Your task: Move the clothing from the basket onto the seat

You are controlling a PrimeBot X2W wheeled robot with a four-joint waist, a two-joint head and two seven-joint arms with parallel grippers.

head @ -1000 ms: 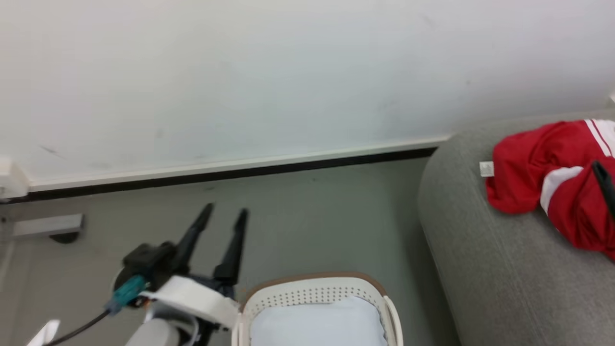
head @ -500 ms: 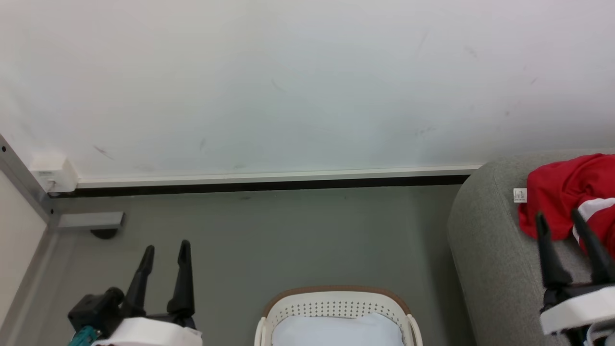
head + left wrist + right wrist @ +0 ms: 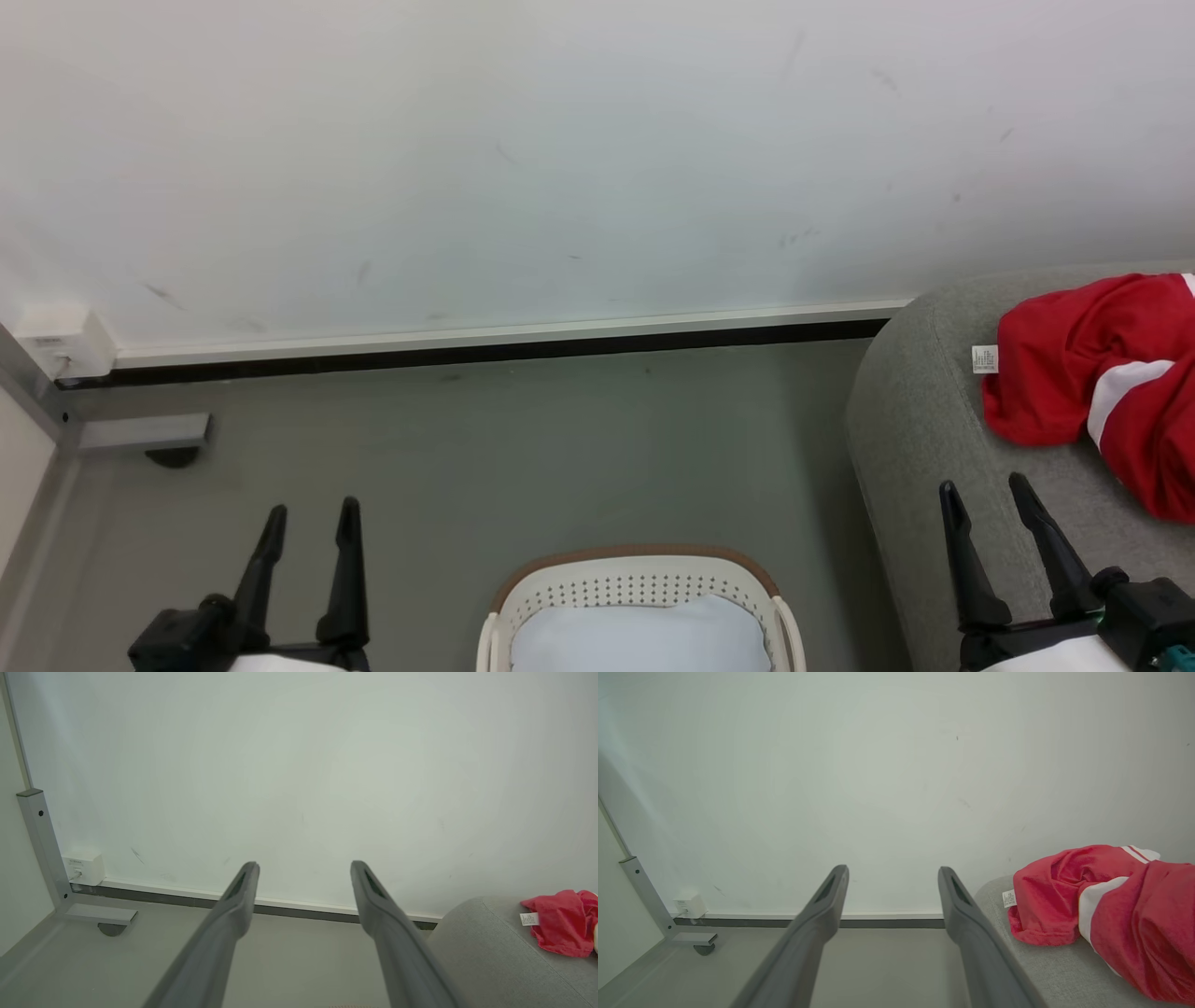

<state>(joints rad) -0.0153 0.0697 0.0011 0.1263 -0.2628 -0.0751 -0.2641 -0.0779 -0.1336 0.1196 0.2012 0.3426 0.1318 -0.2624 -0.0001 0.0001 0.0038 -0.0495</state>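
Jaws on both arms stood spread wide and held nothing when I checked the feeds. The left gripper [image 3: 313, 510] sat low in my head view, pointing up over bare grey floor [image 3: 560, 448], just left of the basket [image 3: 635, 558]. The right gripper [image 3: 982, 483] sat low on the other side, showing against the rounded corner of the seat [image 3: 920, 439]. Between the two, the basket stood on the floor, touching neither gripper, and all I could see inside it was a pale bluish-white sheet [image 3: 644, 639] (the camera cut off its near half, so I could not tell what else it held). The clothing [image 3: 1074, 373] lay crumpled on top of the seat, beyond the right gripper and apart from it: red fabric with a white stripe, and a small white label tag [image 3: 984, 358] sticking out at its left edge. Behind everything ran a white wall [image 3: 560, 140] with a dark skirting strip [image 3: 467, 347] along its foot.
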